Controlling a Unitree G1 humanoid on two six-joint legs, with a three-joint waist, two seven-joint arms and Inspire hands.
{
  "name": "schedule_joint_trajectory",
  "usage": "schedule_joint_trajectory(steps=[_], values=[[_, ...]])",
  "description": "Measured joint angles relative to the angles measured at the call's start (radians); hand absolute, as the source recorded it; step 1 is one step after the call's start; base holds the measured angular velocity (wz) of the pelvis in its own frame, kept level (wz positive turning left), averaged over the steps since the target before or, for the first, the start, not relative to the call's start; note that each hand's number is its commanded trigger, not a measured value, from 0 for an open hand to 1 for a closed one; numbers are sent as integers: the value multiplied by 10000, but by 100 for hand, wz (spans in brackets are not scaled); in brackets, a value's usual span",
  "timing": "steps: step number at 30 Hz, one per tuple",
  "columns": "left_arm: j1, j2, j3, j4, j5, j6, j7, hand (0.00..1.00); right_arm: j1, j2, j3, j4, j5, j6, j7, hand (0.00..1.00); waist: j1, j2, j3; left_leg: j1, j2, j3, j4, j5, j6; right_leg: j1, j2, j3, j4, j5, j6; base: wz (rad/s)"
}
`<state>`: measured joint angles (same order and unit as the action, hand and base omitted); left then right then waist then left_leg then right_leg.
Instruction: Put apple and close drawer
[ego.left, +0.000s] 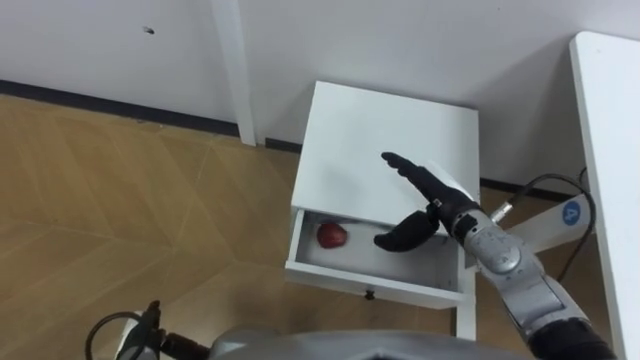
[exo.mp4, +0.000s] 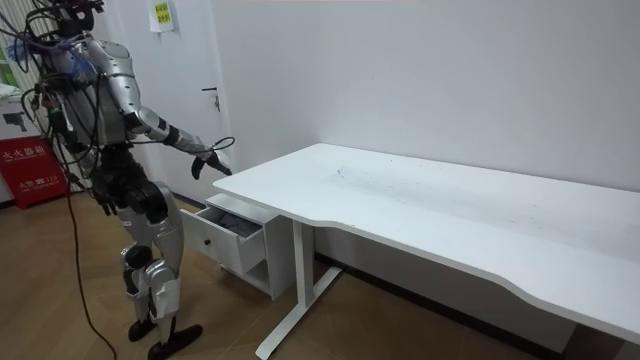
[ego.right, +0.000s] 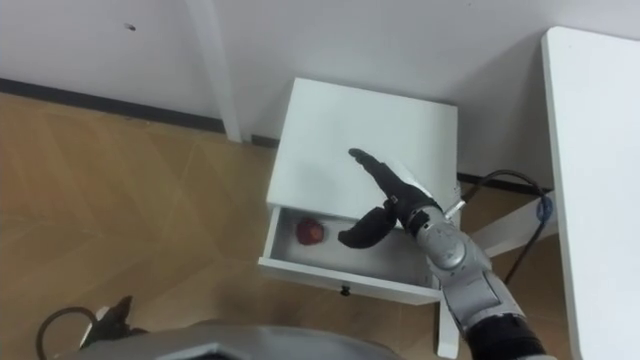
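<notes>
Stands upright just in front of a low white cabinet, right arm held out over it. Nearest, low at the lower left beside the body: what looks like the left hand (ego.left: 150, 322), idle, grip impossible to tell. Next out, the drawer (ego.left: 372, 283), standing well open from the cabinet, with a small dark knob (ego.left: 369, 294) at the middle of its front edge. Inside, toward the left end and close under the front edge of the cabinet top (ego.left: 380, 130): the red apple (ego.left: 332, 235), resting on the drawer's floor, touched by nothing. Over the drawer's right half, the right hand (ego.left: 432, 203), empty, fingers stretched straight out above the cabinet top, thumb hanging down toward the drawer, apart from the apple. Beyond, the wall (ego.left: 400, 40); along the right edge, a white desk (ego.left: 610, 150). Judging by that: first half done, apple in place and free of both hands; second half not yet begun, drawer wide open. Left to do, most likely: bring the open hand round to the drawer's front edge and push it flush into the cabinet, keeping the thumb out of the closing gap.
</notes>
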<state>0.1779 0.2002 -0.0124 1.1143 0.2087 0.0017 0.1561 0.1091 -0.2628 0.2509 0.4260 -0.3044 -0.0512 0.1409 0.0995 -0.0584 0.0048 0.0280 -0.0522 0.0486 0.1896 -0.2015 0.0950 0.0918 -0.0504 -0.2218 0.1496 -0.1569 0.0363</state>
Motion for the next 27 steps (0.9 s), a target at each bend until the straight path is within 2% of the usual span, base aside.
schedule_joint_trajectory(steps=[2,4,5,9,10,12,13,14,15,16,17,18,19,20,21,22,23,24,25,26,27], values=[[159,-143,153,-36,14,86,168,0,129,410,-505,1107,174,-30,-466,0,-149,45,-54,76,-2,-18,-6,-1,1,61,-4,27,0,0,0,5],[241,-245,188,-54,14,134,212,0,291,564,-789,1873,498,-61,-837,0,-179,86,-45,105,-9,-15,-20,-1,1,81,-12,16,2,0,0,0],[346,-280,198,-9,-3,126,293,0,317,619,-905,2685,711,-206,-1107,0,-244,136,-37,146,-9,-13,-22,-1,1,129,-11,26,1,0,0,0],[391,-367,514,69,41,106,531,0,488,691,-1748,4726,1400,-270,-1818,0,-438,201,-72,114,-15,-19,-6,-9,10,137,-24,56,61,-14,21,0],[413,-380,603,89,12,99,573,0,504,714,-2113,5306,1549,-270,-2042,0,-456,265,-72,14,-37,-17,57,-23,25,-19,-84,33,282,-101,27,0],[346,-436,751,160,16,96,572,0,486,684,-2723,6063,1696,-235,-2343,0,-734,290,-54,-170,-169,79,387,-142,101,-478,-336,7,1235,-437,84,-2],[321,-532,877,215,-3,88,566,0,549,617,-3153,6400,1732,-209,-2546,0,-821,445,-7,-244,-195,171,518,-217,183,-1076,-520,14,2455,-573,169,-9],[216,-549,878,328,-13,78,547,0,611,528,-3377,6593,1628,-139,-2779,0,-946,577,-14,-213,-309,197,524,-212,260,-1990,-813,33,4375,-566,178,-7],[198,-510,873,371,-14,77,543,0,730,519,-3479,6600,1560,-111,-2923,0,-1028,506,18,-203,-399,219,580,-221,341,-2513,-1065,125,5470,-439,142,6],[155,-450,892,467,15,77,538,0,926,487,-3675,6726,1533,-112,-3129,0,-1244,505,25,-208,-577,211,848,-325,512,-3552,-1407,588,7336,273,155,3],[129,-437,878,614,-8,45,532,0,980,395,-3817,7066,1563,-83,-3245,0,-1330,685,17,-291,-561,281,1274,-540,643,-4635,-1404,1162,8979,1795,252,-6],[87,-420,876,749,-7,21,540,0,977,390,-3906,7130,1623,15,-3297,0,-1330,846,21,-398,-484,336,1537,-668,700,-5143,-1348,1415,9871,2315,312,-30],[9,-321,897,868,-2,72,544,0,980,424,-3930,7144,1785,93,-3367,0,-1407,950,69,-532,-423,351,1973,-837,745,-6180,-1188,1806,12443,2059,44,-13],[31,-232,871,864,-19,140,545,0,1048,451,-3892,7213,1824,108,-3340,0,-1564,1105,93,-654,-288,297,2276,-928,767,-6871,-1037,1914,14437,1636,-25,0],[-11,-206,881,842,-25,151,549,0,1068,454,-3859,7274,1824,119,-3325,0,-1584,1151,85,-723,-231,284,2342,-941,774,-7127,-1006,1900,15010,1467,-39,18],[-69,-174,878,817,-19,173,551,0,988,447,-3736,7405,1843,248,-3320,0,-1577,1213,112,-817,-157,272,2440,-956,785,-7255,-979,1868,15175,1190,-31,10],[-62,-172,896,820,9,230,551,0,961,466,-3623,7426,1946,338,-3316,0,-1563,1269,145,-850,-147,250,2448,-970,786,-6936,-987,1877,14215,979,50,5],[-76,-179,892,804,14,251,551,0,939,466,-3525,7464,2036,345,-3321,0,-1566,1246,131,-849,-149,241,2432,-981,767,-6577,-988,1869,13385,903,129,0],[113,-188,898,702,13,277,551,0,907,512,-3489,7522,2187,378,-3316,0,-1566,1150,126,-841,-193,237,2414,-997,734,-5722,-1005,1830,11313,692,270,0],[319,-187,894,561,8,370,558,0,898,570,-3494,7547,2203,469,-3317,0,-1528,942,109,-843,-341,240,2335,-984,734,-4761,-1036,1696,9291,442,424,0],[379,-201,892,517,6,433,558,0,897,581,-3496,7546,2203,532,-3318,0,-1471,875,118,-866,-365,266,2317,-980,740,-4230,-1028,1654,8301,299,451,-11]])
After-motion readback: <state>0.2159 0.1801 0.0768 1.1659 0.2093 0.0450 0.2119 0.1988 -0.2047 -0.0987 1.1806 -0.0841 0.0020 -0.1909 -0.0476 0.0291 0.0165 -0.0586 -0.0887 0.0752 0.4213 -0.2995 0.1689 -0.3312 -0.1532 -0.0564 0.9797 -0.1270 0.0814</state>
